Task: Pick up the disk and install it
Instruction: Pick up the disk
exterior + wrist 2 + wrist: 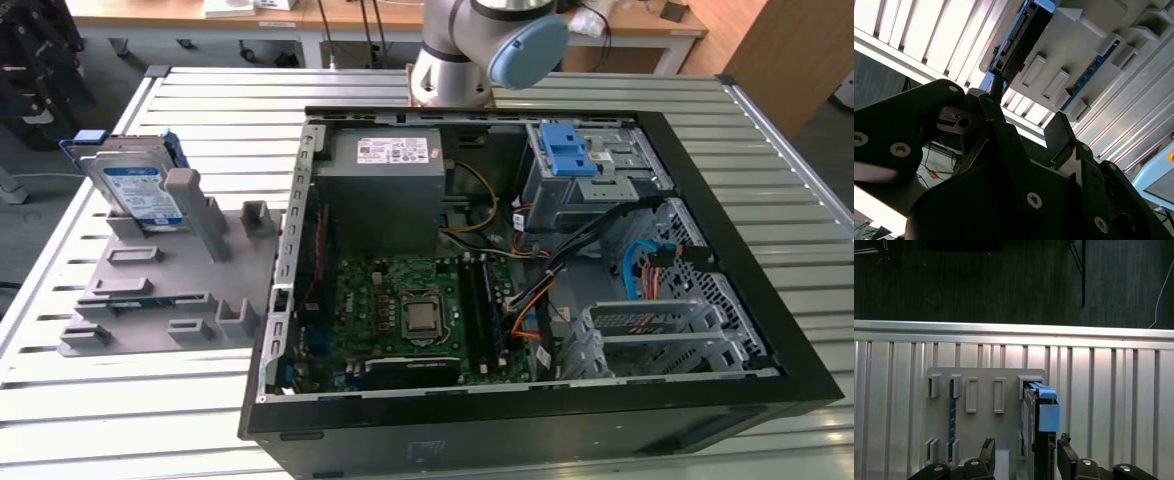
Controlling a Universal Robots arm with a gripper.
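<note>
First wrist view: the disk (1046, 415) stands upright in a grey holder (984, 382) on the surface (1114, 405), jaws spread apart close by.

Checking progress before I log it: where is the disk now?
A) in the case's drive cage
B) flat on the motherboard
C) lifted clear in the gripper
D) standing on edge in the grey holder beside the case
D: the disk stands on edge in the grey holder, outside the computer case.

One disk (139, 192) (just the one), one grey rack (150, 292), one computer case (534, 425), two blue latches (566, 150).
</note>
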